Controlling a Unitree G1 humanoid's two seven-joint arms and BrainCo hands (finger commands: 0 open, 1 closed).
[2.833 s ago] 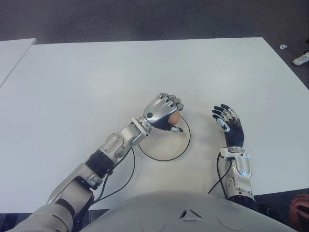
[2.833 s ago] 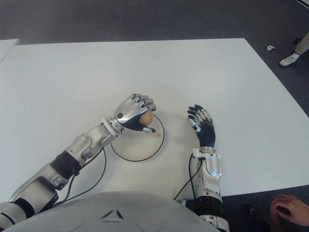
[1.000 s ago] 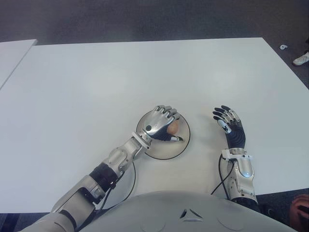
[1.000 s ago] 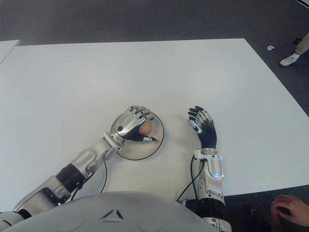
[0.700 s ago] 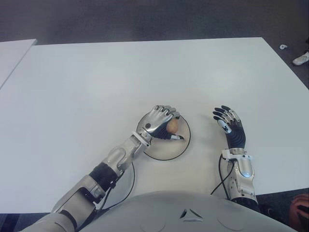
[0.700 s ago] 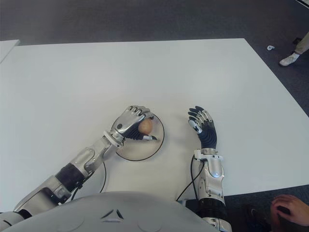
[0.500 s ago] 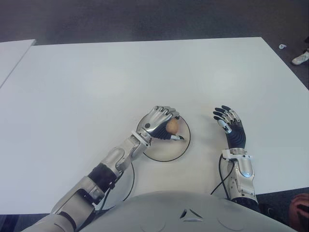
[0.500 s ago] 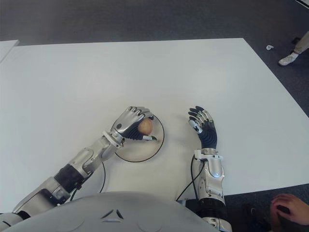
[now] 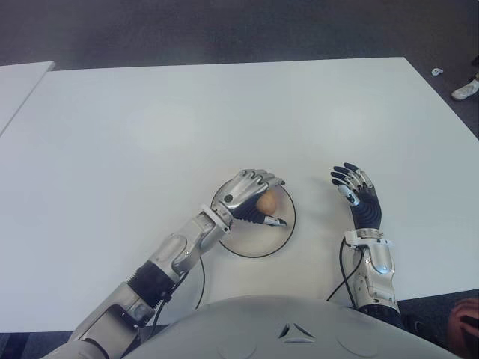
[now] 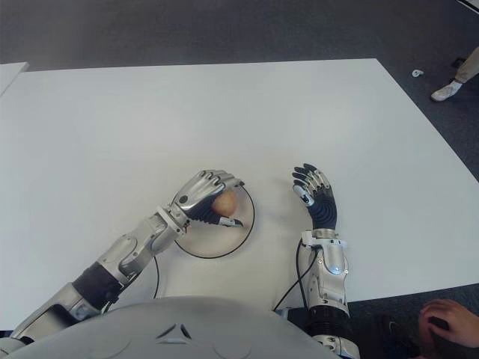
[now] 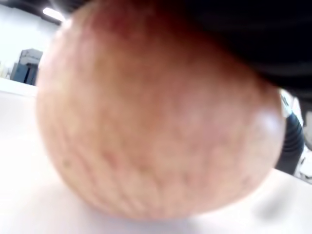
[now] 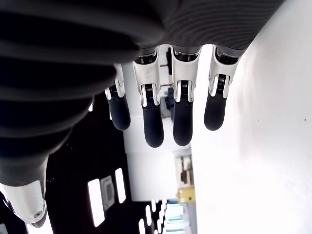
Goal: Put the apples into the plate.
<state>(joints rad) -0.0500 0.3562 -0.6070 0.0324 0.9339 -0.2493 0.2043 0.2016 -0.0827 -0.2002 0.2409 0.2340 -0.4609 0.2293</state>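
Note:
A white round plate with a dark rim lies on the white table, just in front of me. One reddish-yellow apple sits in the plate's far right part. My left hand arches over it, fingers above and thumb below, now opening round the apple. The left wrist view is filled by the apple, which rests on the plate's white surface. My right hand shows to the right of the plate, fingers spread and holding nothing. I see no other apple.
A second white table stands at the far left. A shoe shows on the dark floor at the far right, and a person's hand beyond the table's near right corner. Black cables trail near each forearm.
The left hand has brought the apple back from the plate's far rim into the plate. Its forearm has drawn back toward me. The right hand has not moved.

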